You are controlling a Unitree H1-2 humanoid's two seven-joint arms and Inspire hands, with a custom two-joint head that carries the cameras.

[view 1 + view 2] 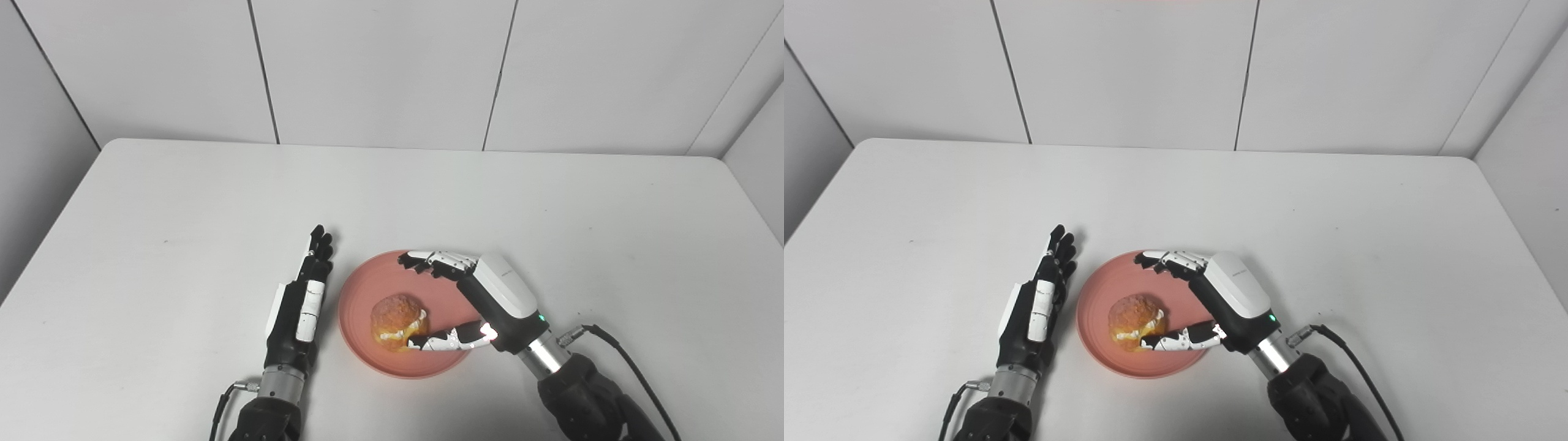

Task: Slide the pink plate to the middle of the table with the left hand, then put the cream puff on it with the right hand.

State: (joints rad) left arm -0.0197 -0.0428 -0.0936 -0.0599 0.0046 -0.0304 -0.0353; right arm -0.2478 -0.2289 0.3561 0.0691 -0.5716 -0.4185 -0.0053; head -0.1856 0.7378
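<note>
Cream puff on pink plate; right robot hand open around it.

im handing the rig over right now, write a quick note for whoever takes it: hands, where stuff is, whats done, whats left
Left hand: open, fingers straight, lying edge-on beside the left rim of the pink plate, holding nothing.
Right hand: open over the plate, fingers arched above the far rim, thumb at the cream puff; whether the thumb touches it is unclear.
Things: plate near the table's front middle; cream puff sits on the plate.
Done: plate in place, puff on it.
Left: draw the right hand clear without nudging the puff, and pull both hands away.
</note>
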